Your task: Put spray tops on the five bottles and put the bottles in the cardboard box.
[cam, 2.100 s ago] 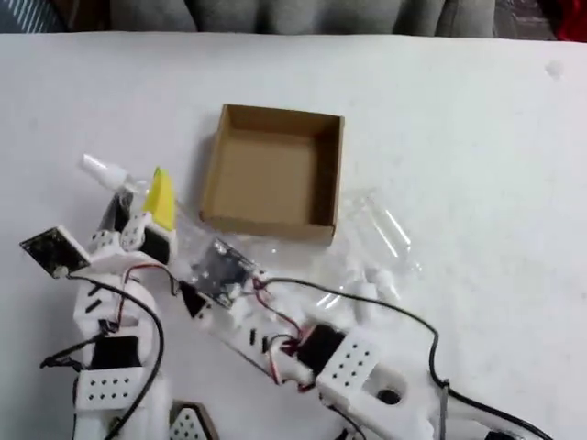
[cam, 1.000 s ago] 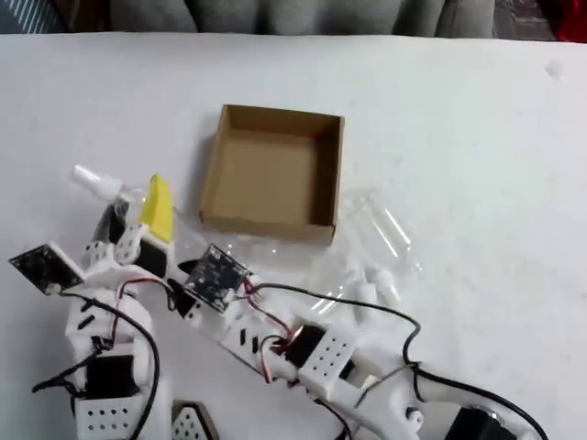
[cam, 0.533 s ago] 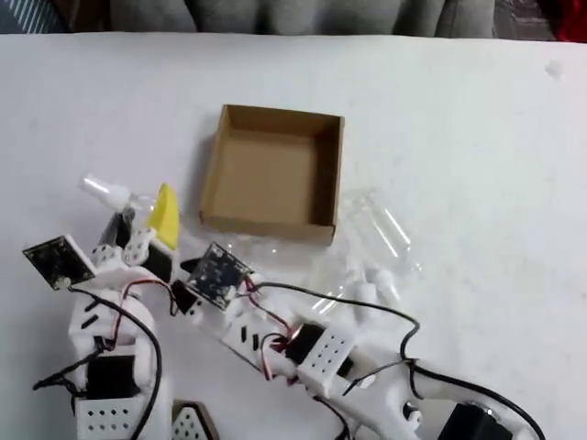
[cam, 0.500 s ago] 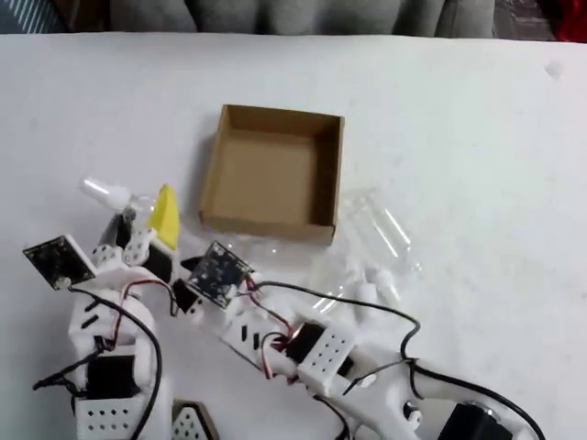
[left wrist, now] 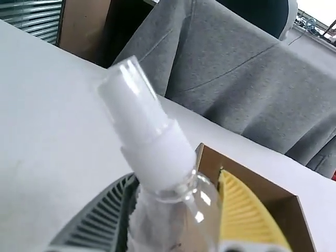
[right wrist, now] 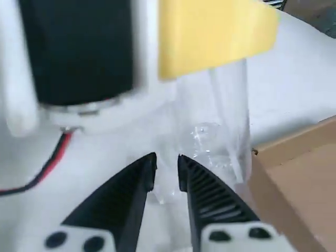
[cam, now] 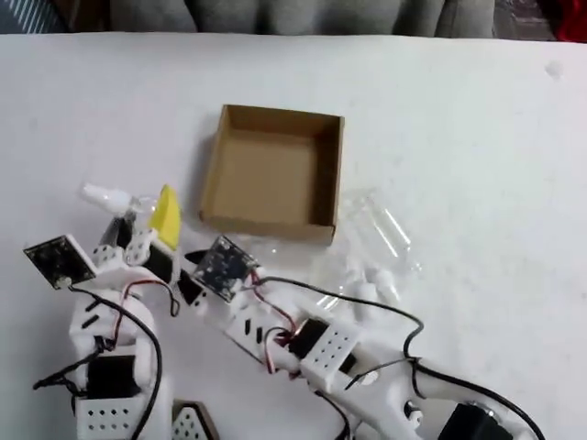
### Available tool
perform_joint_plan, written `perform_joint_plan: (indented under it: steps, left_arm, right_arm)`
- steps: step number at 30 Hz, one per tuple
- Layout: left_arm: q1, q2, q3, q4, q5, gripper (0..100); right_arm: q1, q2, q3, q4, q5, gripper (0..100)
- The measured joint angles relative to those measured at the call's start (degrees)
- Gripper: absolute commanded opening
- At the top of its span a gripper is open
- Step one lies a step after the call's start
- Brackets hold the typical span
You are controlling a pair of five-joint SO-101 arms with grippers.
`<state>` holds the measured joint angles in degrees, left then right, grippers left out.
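A clear bottle [cam: 138, 203] with a white spray top [cam: 95, 193] is held over the table left of the cardboard box [cam: 275, 174]. My left gripper [cam: 142, 211] is shut on it, one yellow finger [cam: 165, 213] on the box side. In the left wrist view the spray top [left wrist: 142, 131] rises between the grey and yellow fingers of that gripper [left wrist: 173, 223]. My right gripper [cam: 191, 277] sits just in front of the bottle's base. Its black fingers [right wrist: 199, 194] stand a narrow gap apart at the tips [right wrist: 166, 161], close to the bottle [right wrist: 223, 121], with nothing clearly between them.
Several clear bottles [cam: 378, 229] and loose white spray tops [cam: 371, 286] lie right of the box. The box corner [right wrist: 294, 157] is close beside the right gripper. Grey upholstery [left wrist: 236, 79] lies beyond the table's far edge. Cables trail over the right arm [cam: 330, 348].
The left gripper with the bottle has swung a little, so the spray top has dropped nearer the front edge. The right gripper has edged up toward the bottle's base.
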<state>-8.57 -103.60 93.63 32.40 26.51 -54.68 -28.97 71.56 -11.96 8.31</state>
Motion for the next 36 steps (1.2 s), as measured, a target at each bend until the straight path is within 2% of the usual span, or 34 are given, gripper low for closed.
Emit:
perform_joint_plan:
  steps: [3,6,13,15,19,25,31,36]
  left_arm:
    - [0.0,0.0,0.4,-4.4,-0.2,2]
    - [0.1,0.0,0.8,-6.9,-0.3,2]
    - [0.4,0.0,0.0,-7.7,-4.1,2]
    - [1.7,0.0,-1.1,-7.8,-4.7,2]
    - [4.3,0.0,-3.0,-7.8,-5.6,2]
    - [8.7,0.0,-4.8,-8.9,-13.8,2]
    - [13.0,0.0,-4.9,-14.2,-22.6,2]
    - [15.4,1.8,-6.2,-15.2,-25.2,2]
  right_arm:
    - [2.6,-1.1,0.0,1.1,0.0,1.4]
    - [6.8,-5.8,0.0,6.3,-0.2,1.9]
    - [19.0,-18.0,-6.7,27.8,-0.2,1.5]
    - [23.0,-18.4,-9.0,30.9,-0.2,1.5]
    - [29.9,-16.1,-12.7,31.6,-0.2,1.5]
    - [34.8,-5.7,-17.6,29.1,-0.2,1.5]
    - [37.6,5.5,-24.4,29.1,-0.2,1.5]
    - [39.0,11.3,-28.6,29.1,-0.2,1.5]
